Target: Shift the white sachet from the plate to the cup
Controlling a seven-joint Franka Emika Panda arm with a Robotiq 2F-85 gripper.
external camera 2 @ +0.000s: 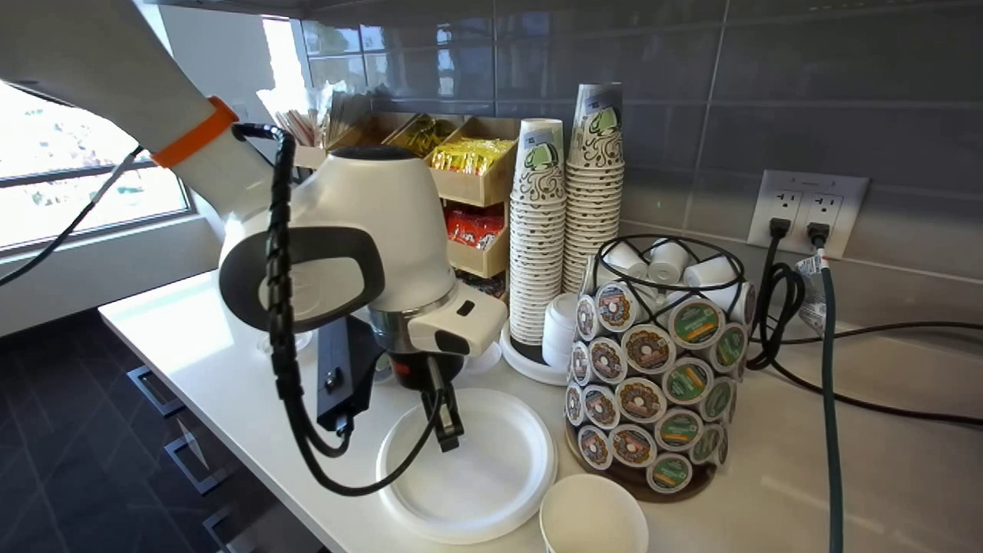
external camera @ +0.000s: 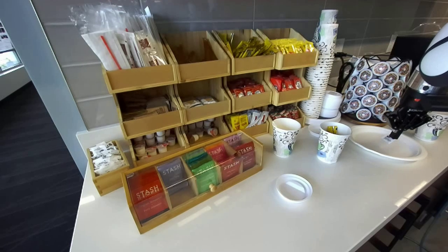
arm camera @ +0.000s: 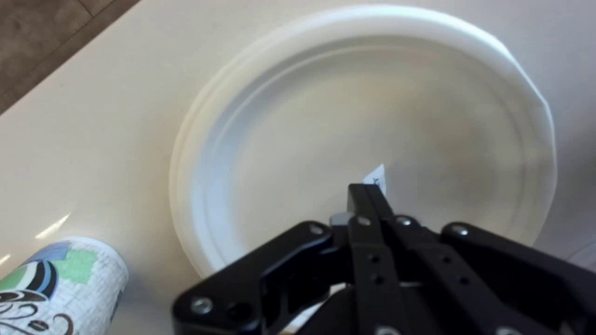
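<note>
The large round white plate [external camera: 402, 154] lies on the counter and shows in both exterior views [external camera 2: 476, 491] and in the wrist view [arm camera: 214, 153]. The small white sachet [external camera: 387, 139] is at the plate's middle; only a printed corner [arm camera: 376, 177] pokes out past the fingertips in the wrist view. My gripper [external camera: 394, 136] is low over the plate, its fingers [arm camera: 368, 188] shut together on the sachet. The cup [external camera: 432, 127] stands beside the plate, partly behind the gripper. It shows open-topped in an exterior view [external camera 2: 593, 516] and with a green round mark in the wrist view [arm camera: 60, 288].
Two printed cups stand left of the plate in an exterior view: a cup with a yellow packet [external camera: 332, 143] and a plain one [external camera: 285, 138]. A pod carousel [external camera 2: 653, 399], cup stacks [external camera 2: 537, 269], a white disc [external camera: 294, 188] and a tea box [external camera: 196, 182] are around.
</note>
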